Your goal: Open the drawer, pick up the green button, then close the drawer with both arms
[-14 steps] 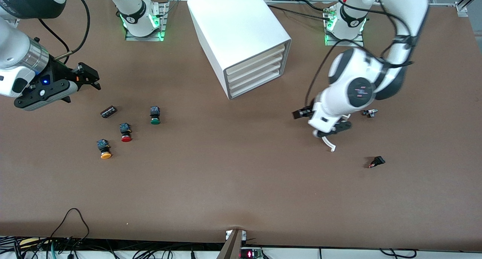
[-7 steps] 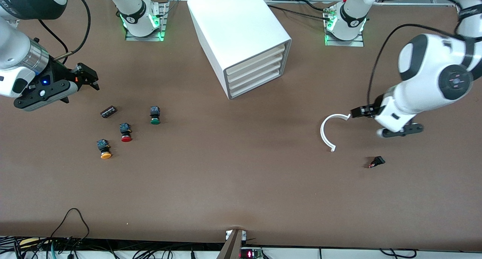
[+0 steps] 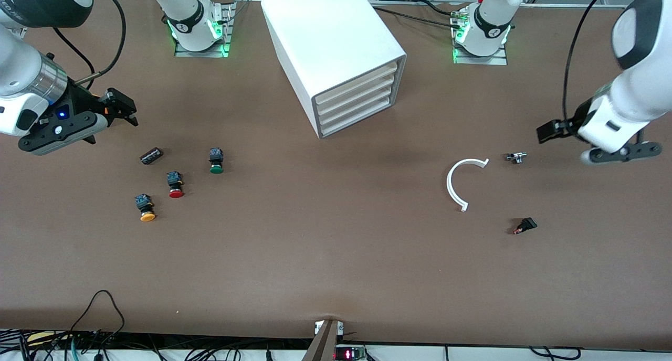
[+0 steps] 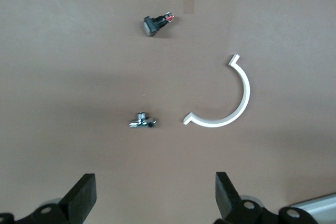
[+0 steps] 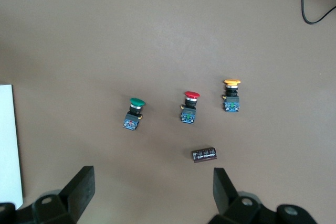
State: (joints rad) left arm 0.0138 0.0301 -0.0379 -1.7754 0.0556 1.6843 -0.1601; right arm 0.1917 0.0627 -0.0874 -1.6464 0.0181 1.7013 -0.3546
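Brown table, parts scattered.
Cabinet top centre; three buttons mid-left; white arc mid-right.

Both arms are glossy white with black joints. The right arm has a ribbed silver wrist ring, a small blue light on its black wrist block, an orange mark beside the black gripper and a looping black cable. The left arm carries a black cable and a black gripper. Green lights glow at both bases flanking the cabinet.
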